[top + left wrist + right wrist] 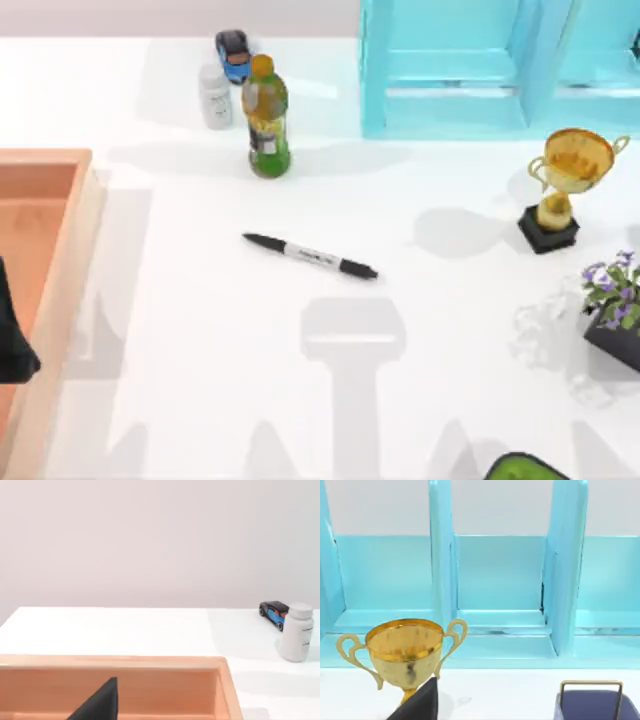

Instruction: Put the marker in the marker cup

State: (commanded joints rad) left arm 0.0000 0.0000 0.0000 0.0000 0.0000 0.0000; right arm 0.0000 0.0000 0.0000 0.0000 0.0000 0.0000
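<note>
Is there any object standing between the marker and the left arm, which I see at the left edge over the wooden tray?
Nothing visible stands between them. The marker lies flat on bare table, apart from everything. The wooden tray wall is beside the left arm; the green bottle stands farther back, off that line.

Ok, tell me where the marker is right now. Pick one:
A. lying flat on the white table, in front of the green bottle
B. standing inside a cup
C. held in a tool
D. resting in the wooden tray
A: in the top view the marker lies flat on the open white table, nearer the camera than the green bottle, with nothing touching it.
</note>
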